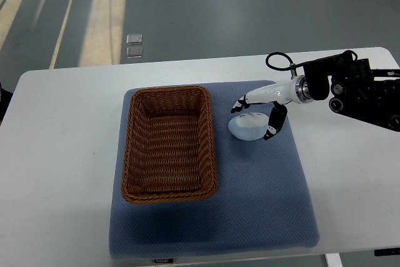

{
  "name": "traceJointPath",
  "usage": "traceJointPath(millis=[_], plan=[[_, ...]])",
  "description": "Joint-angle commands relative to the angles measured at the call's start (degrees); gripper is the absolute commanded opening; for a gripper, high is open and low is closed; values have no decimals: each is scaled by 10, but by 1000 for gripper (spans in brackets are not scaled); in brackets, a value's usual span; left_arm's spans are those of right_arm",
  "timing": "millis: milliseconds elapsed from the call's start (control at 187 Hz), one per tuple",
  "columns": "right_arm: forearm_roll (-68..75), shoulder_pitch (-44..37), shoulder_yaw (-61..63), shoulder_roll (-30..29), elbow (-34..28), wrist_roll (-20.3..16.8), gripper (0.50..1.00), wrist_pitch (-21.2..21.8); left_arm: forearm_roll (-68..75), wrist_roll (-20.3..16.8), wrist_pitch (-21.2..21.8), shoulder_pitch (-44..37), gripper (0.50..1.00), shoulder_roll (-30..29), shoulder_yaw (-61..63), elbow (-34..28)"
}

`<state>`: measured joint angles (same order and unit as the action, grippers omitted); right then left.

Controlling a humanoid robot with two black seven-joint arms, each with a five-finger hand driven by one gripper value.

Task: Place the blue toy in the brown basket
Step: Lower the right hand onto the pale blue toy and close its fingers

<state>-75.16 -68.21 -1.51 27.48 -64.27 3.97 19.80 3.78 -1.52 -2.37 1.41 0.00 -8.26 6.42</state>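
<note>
A brown basket (169, 145) sits on a blue-gray mat (262, 204) on a white table (56, 154). Just to the right of the basket's far end lies the blue toy (245, 127). It is small, round and very pale blue. The right hand (257, 115) is over it, with its fingers (238, 105) spread around the toy. I cannot tell if they touch it.
</note>
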Motion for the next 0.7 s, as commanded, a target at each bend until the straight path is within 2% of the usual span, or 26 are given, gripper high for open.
traceJointPath(millis=[0,236,311,418,472,515,541,574,697], plan=[[-4,4,-1,-8,2,-3,907,-1,0,-1,0,0,1000,0,0,0],[-10,13,-1,-13,11,-3,862,-2,0,0,0,0,1000,0,0,0],[-13,14,-2,-16,11,-2,799,-1,0,0,0,0,1000,0,0,0],[-13,15,-2,-16,11,-2,735,-1,0,-1,0,0,1000,0,0,0],[-16,17,-1,-16,11,-2,640,-1,0,-1,0,0,1000,0,0,0],[-19,17,-1,-16,11,-3,596,-1,0,-1,0,0,1000,0,0,0],[-20,16,-1,-16,11,-3,539,-1,0,0,0,0,1000,0,0,0],[-20,15,-1,-16,11,-3,500,-1,0,0,0,0,1000,0,0,0],[-19,12,-1,-16,11,-2,500,0,0,0,0,0,1000,0,0,0]])
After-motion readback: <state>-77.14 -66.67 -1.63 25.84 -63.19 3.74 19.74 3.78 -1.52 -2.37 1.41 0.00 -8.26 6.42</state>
